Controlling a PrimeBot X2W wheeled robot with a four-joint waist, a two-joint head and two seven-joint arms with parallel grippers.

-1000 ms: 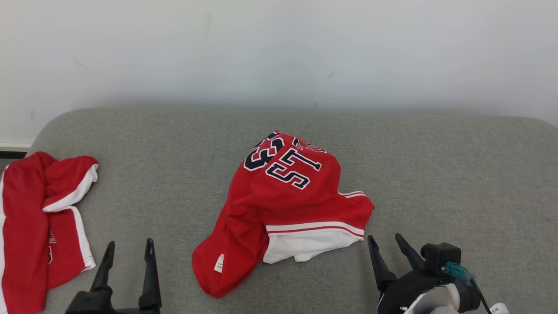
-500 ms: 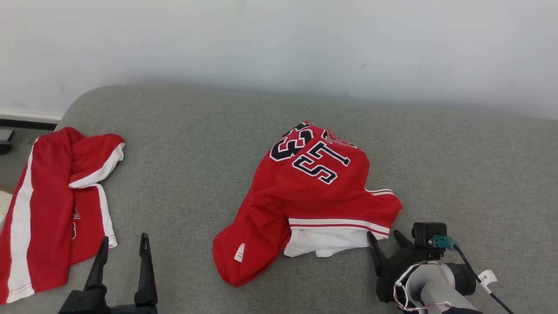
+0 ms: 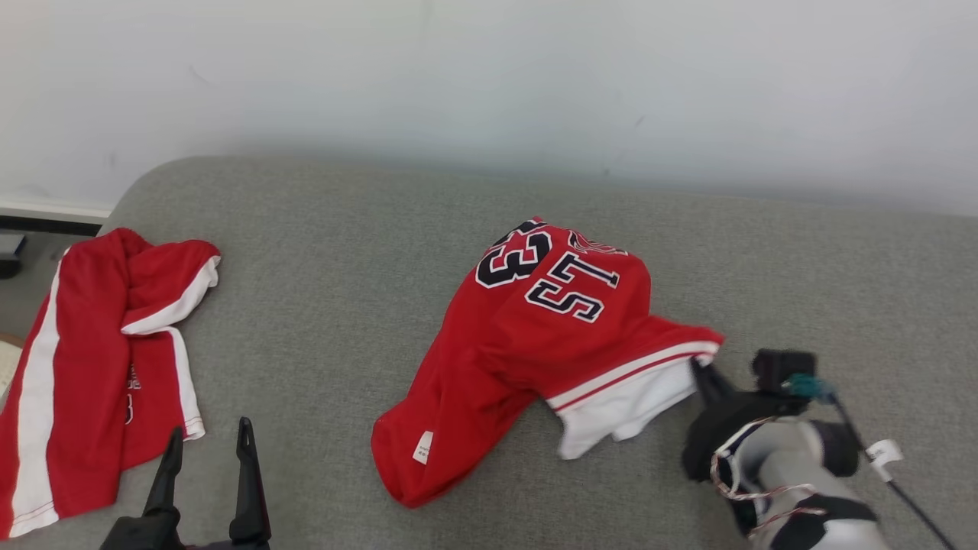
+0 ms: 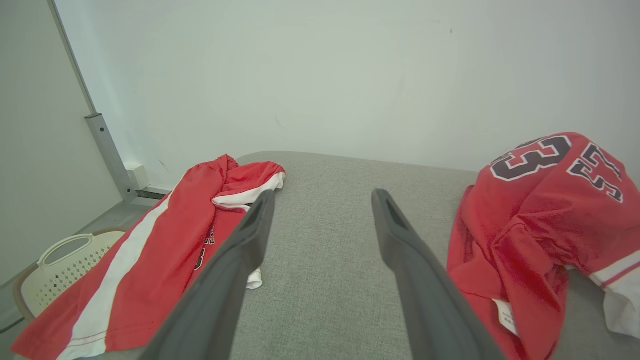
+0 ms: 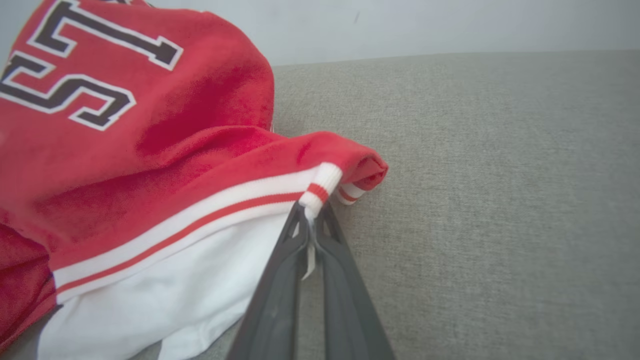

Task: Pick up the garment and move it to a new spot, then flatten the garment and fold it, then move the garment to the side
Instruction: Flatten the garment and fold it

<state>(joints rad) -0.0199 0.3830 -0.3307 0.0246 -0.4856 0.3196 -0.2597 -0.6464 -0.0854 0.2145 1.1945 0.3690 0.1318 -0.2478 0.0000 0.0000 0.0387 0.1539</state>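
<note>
Right gripper (image 5: 311, 215) is pinched shut on the striped hem (image 5: 320, 187) of the red jersey (image 3: 535, 328), so pick-up is in hand; next it should pull the cloth out to the right across the grey table and let go.

Crumpled red jersey (image 3: 535, 344) carries a dark, white-edged number ending in "3" (image 3: 513, 260) with letters "ST" (image 3: 573, 286) beside it; its small white tag (image 3: 421, 448) and the print on the other red garment (image 3: 99, 382) are too small to read.

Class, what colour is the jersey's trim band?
The trim band is white, one red stripe; right wrist view.
</note>
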